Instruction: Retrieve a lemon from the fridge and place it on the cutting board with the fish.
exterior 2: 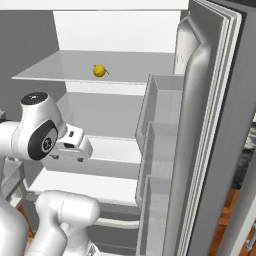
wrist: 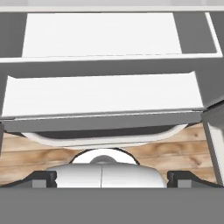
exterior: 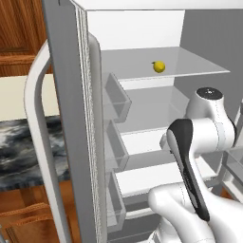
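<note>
The fridge [exterior: 66,95] stands open, its white interior and glass shelves showing. A small yellow lemon [exterior: 159,66] lies alone on the upper glass shelf [exterior 2: 60,70], towards the front; it is also the lemon [exterior 2: 99,71] in the right base view. My arm is folded low in front of the lower shelves, well below the lemon. In the hand view my gripper [wrist: 111,178] is open, its two dark fingertips [wrist: 43,177] far apart with nothing between them, looking at the lower shelves [wrist: 100,94] and the floor. The cutting board and the fish are out of view.
Door bins line the left door [exterior: 116,102] and the right door [exterior 2: 160,130] on either side of the opening. A long white handle [exterior: 38,118] curves off the left door. A dark marbled counter [exterior: 19,147] and wooden cabinets [exterior: 19,28] lie to the left. Wooden floor [wrist: 26,162] is below.
</note>
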